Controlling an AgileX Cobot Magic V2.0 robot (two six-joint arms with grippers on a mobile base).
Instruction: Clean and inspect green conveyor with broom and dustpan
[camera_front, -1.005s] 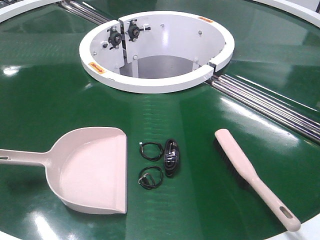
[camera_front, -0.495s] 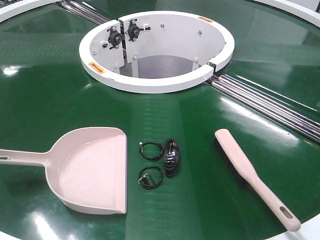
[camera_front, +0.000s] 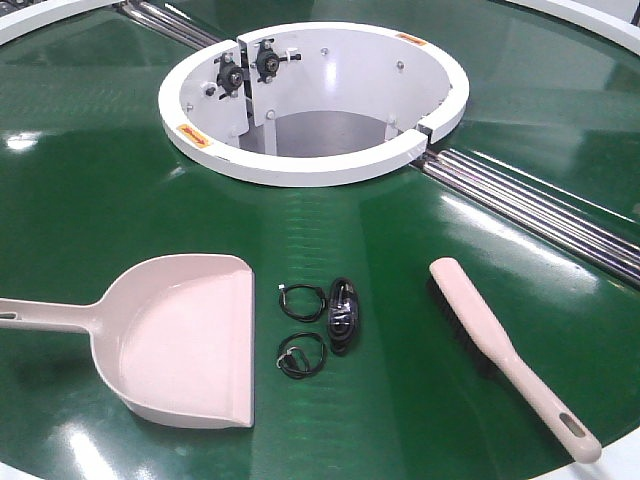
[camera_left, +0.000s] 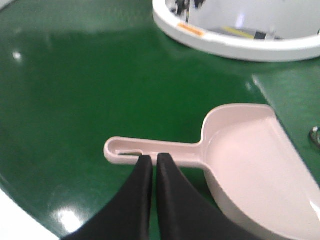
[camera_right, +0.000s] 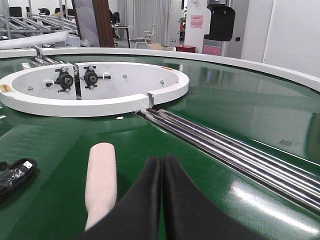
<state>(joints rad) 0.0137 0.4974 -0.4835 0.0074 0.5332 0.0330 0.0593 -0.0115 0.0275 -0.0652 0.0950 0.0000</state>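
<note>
The glossy green conveyor (camera_front: 90, 190) fills the front view around its white ring opening (camera_front: 310, 165). On it lies the pale pink dustpan (camera_front: 185, 345), handle pointing left, and to the right the pink broom (camera_front: 505, 350) with black bristles. In the left wrist view my left gripper (camera_left: 154, 159) is shut and empty, its tips just in front of the dustpan (camera_left: 250, 155) handle. Seen from the right wrist, my right gripper (camera_right: 162, 160) is shut and empty, hovering just right of the broom (camera_right: 101, 180). Neither gripper shows in the front view.
Two black cable coils (camera_front: 300, 300) (camera_front: 301, 355) and a black oval device (camera_front: 342, 313) lie between dustpan and broom. Metal roller strips (camera_front: 540, 210) run from the ring to the right edge; another strip (camera_front: 165, 22) runs up left. The belt's white outer edge (camera_front: 620, 455) is at bottom right.
</note>
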